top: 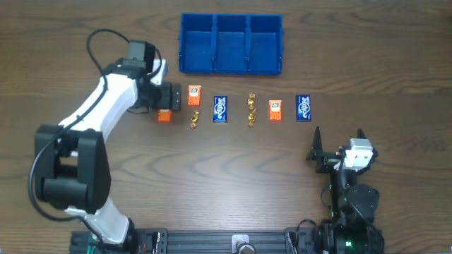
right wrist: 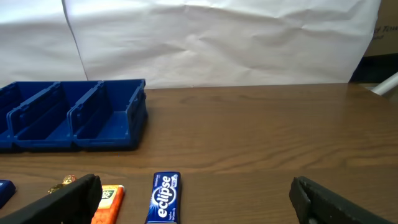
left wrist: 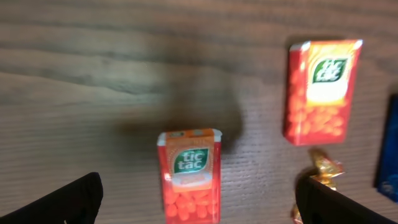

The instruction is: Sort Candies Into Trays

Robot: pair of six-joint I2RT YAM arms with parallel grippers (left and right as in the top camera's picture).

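A blue three-compartment tray (top: 231, 44) sits at the far middle of the table. In front of it lies a row of candies: two orange boxes (top: 194, 95) (top: 275, 110), two blue packs (top: 220, 109) (top: 304, 108) and gold-wrapped candies (top: 251, 101) (top: 195, 120). My left gripper (top: 164, 104) hangs open above a third orange box (left wrist: 189, 176), which lies flat on the wood between its fingers (left wrist: 68, 202). My right gripper (top: 337, 144) stands open near its base, holding nothing, short of the blue pack (right wrist: 163, 197).
In the left wrist view a second orange box (left wrist: 322, 90) and a gold candy (left wrist: 325, 167) lie just beside the first. The tray (right wrist: 74, 115) has nothing in its compartments. Bare brown table (top: 395, 63) spreads right of the tray and in front of the row.
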